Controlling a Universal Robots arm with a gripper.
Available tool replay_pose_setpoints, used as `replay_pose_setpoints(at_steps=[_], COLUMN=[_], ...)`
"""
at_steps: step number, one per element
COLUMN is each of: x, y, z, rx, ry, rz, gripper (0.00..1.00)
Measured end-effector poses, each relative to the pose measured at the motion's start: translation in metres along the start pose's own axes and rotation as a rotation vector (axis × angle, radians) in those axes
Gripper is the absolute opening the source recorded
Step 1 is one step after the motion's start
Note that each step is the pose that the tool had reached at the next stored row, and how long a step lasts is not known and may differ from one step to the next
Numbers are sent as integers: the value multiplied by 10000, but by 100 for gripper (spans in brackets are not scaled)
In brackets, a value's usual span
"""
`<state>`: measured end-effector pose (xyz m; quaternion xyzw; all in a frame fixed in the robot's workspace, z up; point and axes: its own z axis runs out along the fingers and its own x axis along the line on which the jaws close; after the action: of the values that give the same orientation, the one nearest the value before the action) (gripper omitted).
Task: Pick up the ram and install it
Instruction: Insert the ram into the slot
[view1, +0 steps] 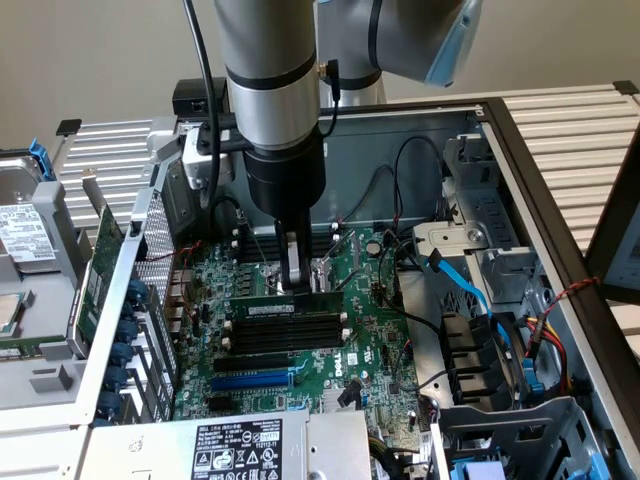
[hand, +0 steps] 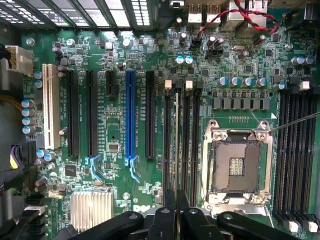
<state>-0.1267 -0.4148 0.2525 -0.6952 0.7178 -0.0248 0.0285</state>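
The ram (view1: 268, 306) is a thin green stick with a white label. It stands upright on its long edge along the row of black memory slots (view1: 285, 338) on the motherboard (view1: 372, 335). My gripper (view1: 293, 287) comes straight down from above and is shut on the ram's top edge near its middle. In the wrist view the ram (hand: 176, 130) shows edge-on as a thin line between the dark memory slots (hand: 193, 135), with my gripper (hand: 176, 209) pinched on it. I cannot tell whether the ram is fully seated.
An empty processor socket (hand: 236, 165) lies beside the slots. A blue slot (hand: 130, 115) and a heatsink (hand: 91, 205) sit further off. A green expansion card (view1: 100, 265) leans outside the case at the exterior view's left. Blue cables (view1: 470, 290) and drive bays crowd the exterior view's right.
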Motion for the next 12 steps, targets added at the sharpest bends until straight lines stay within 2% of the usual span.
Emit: replay_pose_setpoints(at_steps=[2, 7, 9, 10, 12], x=[0, 0, 1, 1, 5], y=[2, 4, 6, 6, 11], z=[23, 55, 61, 64, 69], rx=[1, 8, 15, 16, 12], ry=[44, 211, 201, 165, 23], rz=[6, -3, -3, 1, 12], gripper=[13, 13, 13, 13, 13])
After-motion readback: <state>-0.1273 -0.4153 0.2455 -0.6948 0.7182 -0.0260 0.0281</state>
